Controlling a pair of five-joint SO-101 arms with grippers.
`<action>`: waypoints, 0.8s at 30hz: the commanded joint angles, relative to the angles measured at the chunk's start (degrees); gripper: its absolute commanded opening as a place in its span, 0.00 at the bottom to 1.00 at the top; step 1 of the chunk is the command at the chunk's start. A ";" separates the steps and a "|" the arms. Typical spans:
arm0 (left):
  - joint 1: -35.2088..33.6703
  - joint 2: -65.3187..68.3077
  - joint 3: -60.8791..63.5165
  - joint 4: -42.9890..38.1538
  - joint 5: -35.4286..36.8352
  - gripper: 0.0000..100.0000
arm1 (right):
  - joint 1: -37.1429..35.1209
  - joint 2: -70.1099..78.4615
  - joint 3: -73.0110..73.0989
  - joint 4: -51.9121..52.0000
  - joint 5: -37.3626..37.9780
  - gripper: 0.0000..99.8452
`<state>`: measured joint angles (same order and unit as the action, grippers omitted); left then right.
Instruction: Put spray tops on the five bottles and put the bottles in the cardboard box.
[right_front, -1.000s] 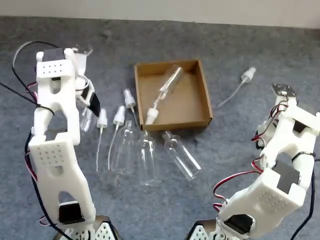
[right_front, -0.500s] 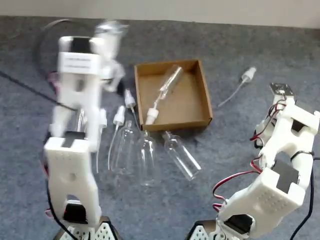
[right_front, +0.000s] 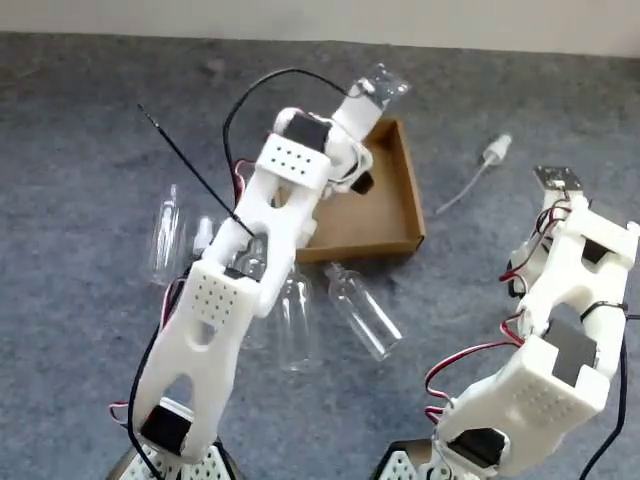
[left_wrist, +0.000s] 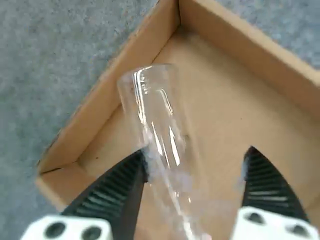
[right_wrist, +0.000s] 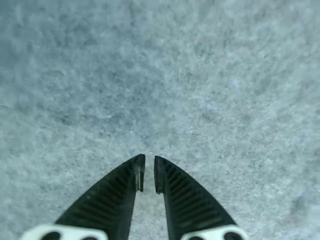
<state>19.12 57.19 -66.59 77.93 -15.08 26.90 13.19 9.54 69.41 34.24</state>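
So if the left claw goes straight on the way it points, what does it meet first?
Most likely the box: the left claw points down into it, and a bottle lies in there ahead, so the claw would touch that or the box floor first. Depth is unclear.

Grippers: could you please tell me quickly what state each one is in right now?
Left gripper: jaws partly open, holding nothing, above the cardboard box.
Right gripper: jaws closed, holding nothing.
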 joint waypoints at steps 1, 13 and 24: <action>0.57 4.53 -6.90 -1.49 -0.26 0.26 | -0.22 -3.30 -0.13 -0.66 1.05 0.00; -0.92 11.21 -7.78 5.54 2.46 0.14 | -0.40 -3.21 -0.13 -0.84 1.14 0.00; -0.57 4.26 -19.47 22.15 6.86 0.00 | -0.66 -3.21 -0.13 -0.66 0.97 0.00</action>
<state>19.12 68.62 -79.43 93.41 -9.01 26.90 13.19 9.54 69.41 34.77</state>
